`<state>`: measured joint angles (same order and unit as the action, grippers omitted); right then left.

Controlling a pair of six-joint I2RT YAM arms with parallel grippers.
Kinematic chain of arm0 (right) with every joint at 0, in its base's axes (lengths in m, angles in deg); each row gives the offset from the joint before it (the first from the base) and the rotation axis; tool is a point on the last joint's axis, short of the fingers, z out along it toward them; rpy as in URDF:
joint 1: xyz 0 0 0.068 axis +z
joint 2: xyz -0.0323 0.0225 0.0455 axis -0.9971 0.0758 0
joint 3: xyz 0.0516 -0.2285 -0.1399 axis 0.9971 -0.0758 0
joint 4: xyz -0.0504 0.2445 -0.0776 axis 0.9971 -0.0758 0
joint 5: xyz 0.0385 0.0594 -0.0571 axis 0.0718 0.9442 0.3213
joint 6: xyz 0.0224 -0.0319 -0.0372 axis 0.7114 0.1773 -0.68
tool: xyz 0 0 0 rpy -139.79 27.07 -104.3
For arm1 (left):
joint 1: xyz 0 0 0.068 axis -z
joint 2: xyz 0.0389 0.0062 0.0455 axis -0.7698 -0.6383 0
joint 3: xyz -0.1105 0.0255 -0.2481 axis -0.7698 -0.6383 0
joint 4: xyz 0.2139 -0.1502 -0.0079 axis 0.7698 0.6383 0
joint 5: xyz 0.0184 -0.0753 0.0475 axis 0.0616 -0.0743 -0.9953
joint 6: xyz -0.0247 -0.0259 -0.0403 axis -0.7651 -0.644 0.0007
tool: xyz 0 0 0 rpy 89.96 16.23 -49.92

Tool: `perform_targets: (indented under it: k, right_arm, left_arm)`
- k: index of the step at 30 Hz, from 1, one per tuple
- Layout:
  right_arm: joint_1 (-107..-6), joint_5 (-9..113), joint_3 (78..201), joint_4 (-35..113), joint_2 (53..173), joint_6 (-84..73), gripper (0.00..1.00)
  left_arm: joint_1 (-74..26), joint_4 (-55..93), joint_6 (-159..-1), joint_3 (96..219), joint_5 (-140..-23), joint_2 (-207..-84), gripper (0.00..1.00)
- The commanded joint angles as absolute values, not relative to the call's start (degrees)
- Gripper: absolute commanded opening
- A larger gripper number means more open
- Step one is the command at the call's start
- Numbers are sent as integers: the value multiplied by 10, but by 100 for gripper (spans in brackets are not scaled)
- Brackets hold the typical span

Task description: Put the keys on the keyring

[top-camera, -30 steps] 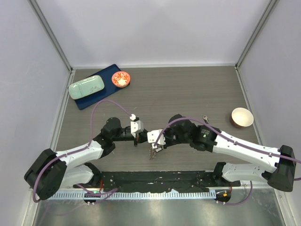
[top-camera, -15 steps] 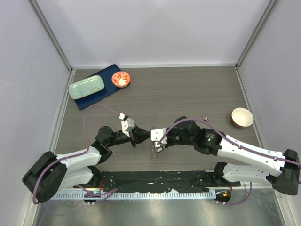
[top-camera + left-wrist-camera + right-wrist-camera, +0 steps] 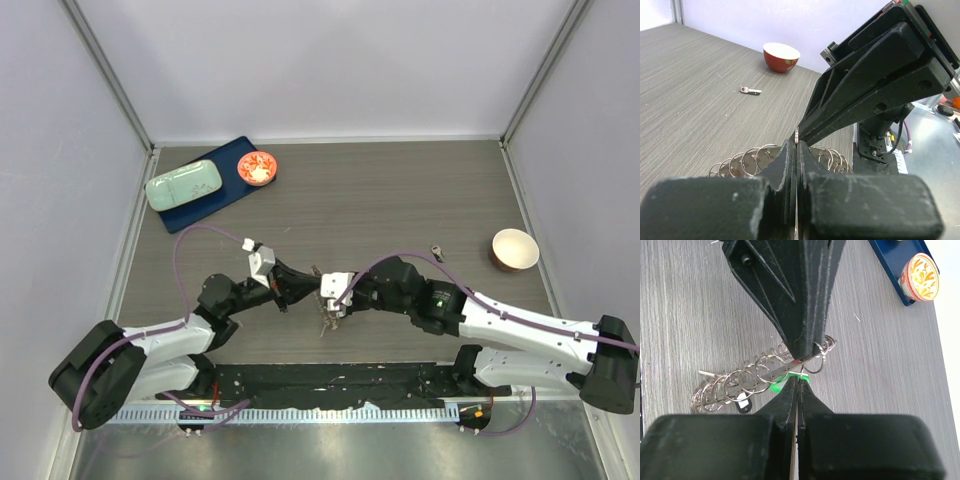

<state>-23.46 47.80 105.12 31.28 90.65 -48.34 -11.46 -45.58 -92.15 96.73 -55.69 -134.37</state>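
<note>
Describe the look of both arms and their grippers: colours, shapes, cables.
Both the left arm and right arm have white links between bulky black joints and black bases. A purple cable loops along each. The left gripper and right gripper have matte black, wedge-shaped fingers tapering to thin tips, with a small white block at each wrist.

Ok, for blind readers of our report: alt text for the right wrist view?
The shut right gripper pinches a thin bit of metal in front of a green key tag, tip to tip with the shut left gripper, at a keyring of small silver rings, grey table behind. A blue tray and patterned bowl sit top right.
</note>
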Motion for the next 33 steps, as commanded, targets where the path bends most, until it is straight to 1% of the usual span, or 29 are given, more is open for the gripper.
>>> perform_targets:
  k: [1,2,3,5,6,8,9,11,12,15,18,21,27,30,33]
  right_arm:
    - [-225,467,1049,335,886,-477,1]
    - [-225,460,1054,326,882,-480,1]
    - [-225,455,1059,319,882,-486,1]
    - [-225,452,1069,304,879,-490,1]
    - [-225,452,1072,301,880,-495,1]
    - [-225,451,1082,292,879,-499,1]
    - [-225,451,1084,288,879,-502,1]
    - [-225,453,1096,275,884,-510,1]
    - [-225,456,1100,271,888,-513,1]
    - [-225,466,1115,256,896,-524,1]
    - [-225,474,1128,238,904,-532,1]
    - [-225,477,1136,226,906,-538,1]
    - [-225,481,1149,195,907,-548,1]
    - [-225,475,1150,187,904,-551,1]
    - [-226,478,1151,186,903,-553,1]
  left_arm:
    - [-117,-552,-924,950,-595,-1320,0]
    - [-118,-550,-923,946,-595,-1318,1]
    - [-118,-546,-921,941,-596,-1317,7]
    - [-118,-529,-919,931,-601,-1309,12]
    - [-117,-523,-917,927,-602,-1306,18]
    - [-118,-505,-913,919,-607,-1293,25]
    - [-118,-498,-910,918,-607,-1287,31]
    - [-117,-465,-899,920,-609,-1269,36]
    - [-118,-451,-893,922,-608,-1262,40]
    - [-117,-371,-861,941,-604,-1240,48]
    - [-118,-311,-813,965,-593,-1232,53]
    - [-118,-290,-772,983,-579,-1246,55]
    - [-118,-297,-734,1015,-546,-1307,57]
    - [-118,-294,-732,1036,-505,-1339,58]
    - [-119,-328,-738,1032,-499,-1356,60]
